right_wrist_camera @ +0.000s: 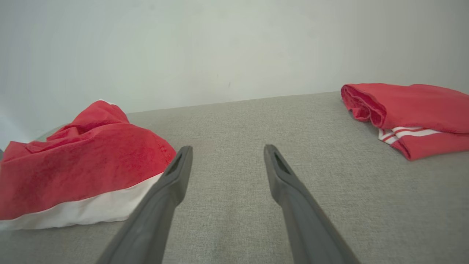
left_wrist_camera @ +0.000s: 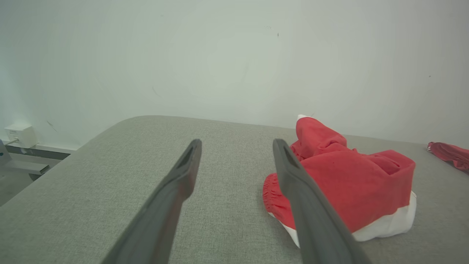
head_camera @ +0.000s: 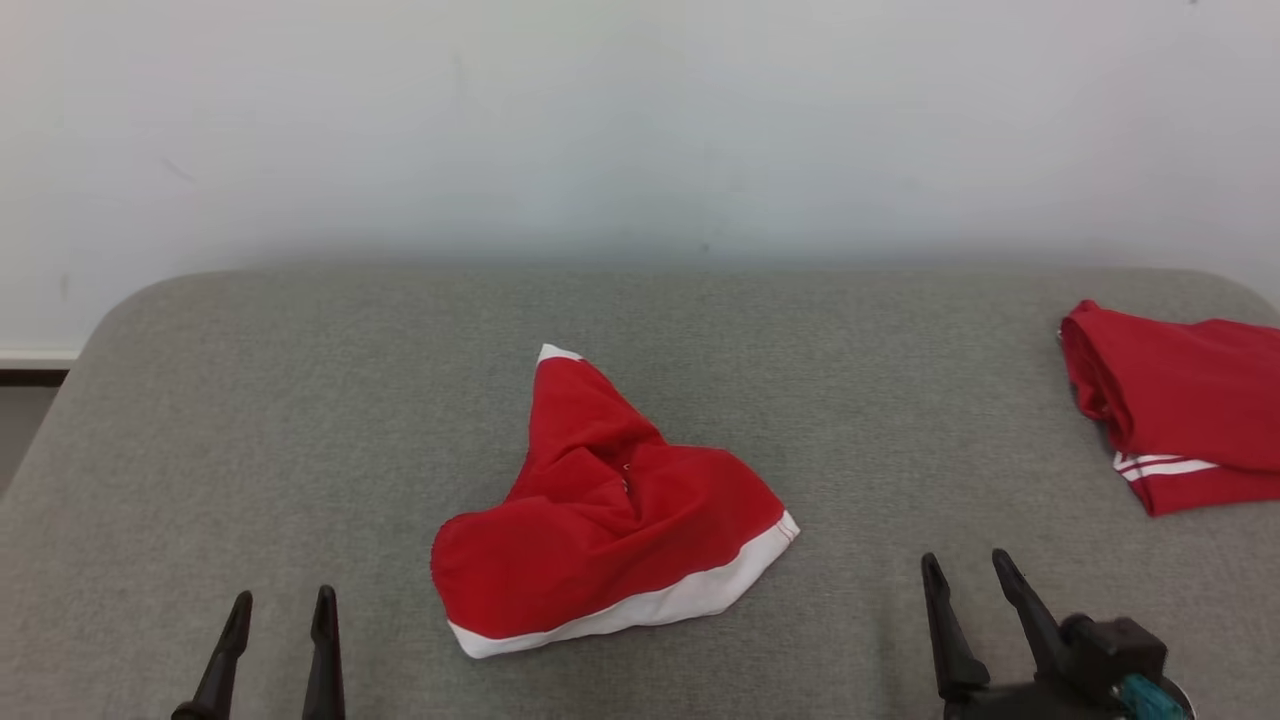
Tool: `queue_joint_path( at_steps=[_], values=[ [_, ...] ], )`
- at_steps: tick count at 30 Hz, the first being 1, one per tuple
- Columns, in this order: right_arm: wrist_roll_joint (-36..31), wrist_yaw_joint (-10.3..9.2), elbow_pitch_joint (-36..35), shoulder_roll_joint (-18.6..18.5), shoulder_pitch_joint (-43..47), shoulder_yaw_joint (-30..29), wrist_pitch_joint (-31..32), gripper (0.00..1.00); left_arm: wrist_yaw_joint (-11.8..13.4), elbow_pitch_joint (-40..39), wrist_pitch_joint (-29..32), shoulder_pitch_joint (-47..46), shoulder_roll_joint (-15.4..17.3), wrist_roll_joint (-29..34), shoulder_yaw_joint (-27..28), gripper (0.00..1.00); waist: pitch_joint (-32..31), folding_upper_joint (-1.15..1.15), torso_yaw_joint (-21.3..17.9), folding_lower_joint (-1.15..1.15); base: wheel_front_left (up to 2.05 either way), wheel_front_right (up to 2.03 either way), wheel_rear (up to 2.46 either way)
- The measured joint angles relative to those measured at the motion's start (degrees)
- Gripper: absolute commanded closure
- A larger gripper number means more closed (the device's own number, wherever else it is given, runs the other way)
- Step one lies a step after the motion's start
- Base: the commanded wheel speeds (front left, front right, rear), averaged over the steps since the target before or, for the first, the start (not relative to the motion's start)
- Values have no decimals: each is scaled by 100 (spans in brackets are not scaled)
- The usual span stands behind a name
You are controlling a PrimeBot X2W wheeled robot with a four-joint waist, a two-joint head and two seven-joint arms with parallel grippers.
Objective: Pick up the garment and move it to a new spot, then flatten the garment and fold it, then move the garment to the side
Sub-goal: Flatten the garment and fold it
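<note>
A crumpled red garment (head_camera: 610,510) with a white hem lies in a heap at the middle of the grey padded table (head_camera: 300,420). The left wrist view shows the garment (left_wrist_camera: 351,183) to the right of my fingers; the right wrist view has the garment (right_wrist_camera: 80,165) on the left. My left gripper (head_camera: 282,598) stands open at the lower left, apart from the cloth, nothing between its fingers. At the lower right my right gripper (head_camera: 968,562) is open too, also clear of the heap.
A second red garment (head_camera: 1180,400) with white stripes lies folded at the table's far right edge, seen also as a folded piece (right_wrist_camera: 406,113) in the right wrist view. A pale wall (head_camera: 640,120) rises behind the table. A white box (left_wrist_camera: 20,135) sits by the wall at left.
</note>
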Motion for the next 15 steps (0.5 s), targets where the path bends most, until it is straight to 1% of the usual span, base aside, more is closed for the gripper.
queue_joint_path(
  at_steps=[7, 15],
  values=[
    [-29, 0, 721, -183, -758, 365, 199, 0, -8, 21, 0, -108, -2, -21, -204, 0, 68, 0, 349, 0, 0, 0, 0],
    [-57, 0, 1953, -296, -1669, 526, 249, 0, -7, 44, 0, -295, -41, -34, -379, 0, 267, 0, 848, 0, 0, 0, 0]
  ],
)
